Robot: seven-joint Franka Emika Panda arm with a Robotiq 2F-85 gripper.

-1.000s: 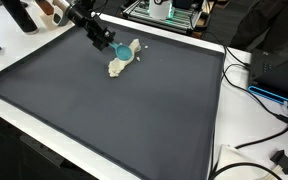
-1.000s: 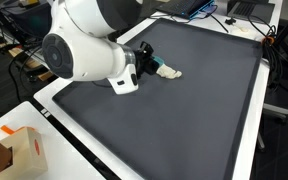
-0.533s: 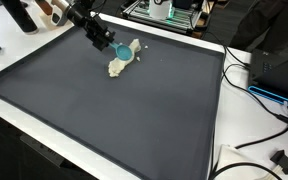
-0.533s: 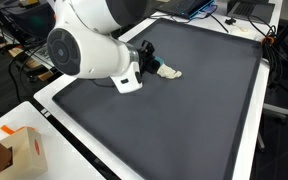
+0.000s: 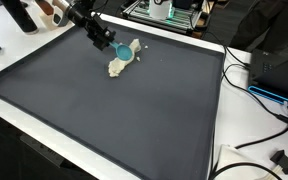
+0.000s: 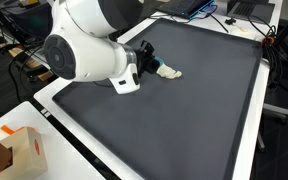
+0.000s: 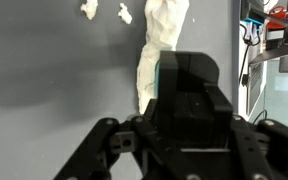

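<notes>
Honestly, barely anything has shifted: gripper (image 5: 101, 38) stays parked by the cream dough (image 5: 118, 66), clamped on the blue scoop, so things look stalled.

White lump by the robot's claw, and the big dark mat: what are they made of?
The white lump looks like dough, or maybe soft clay: it is dull, creamy and full of wrinkles and folds. The mat seems to be rubber or foam: it is dark grey, flat and smooth, with hardly any shine.
</notes>
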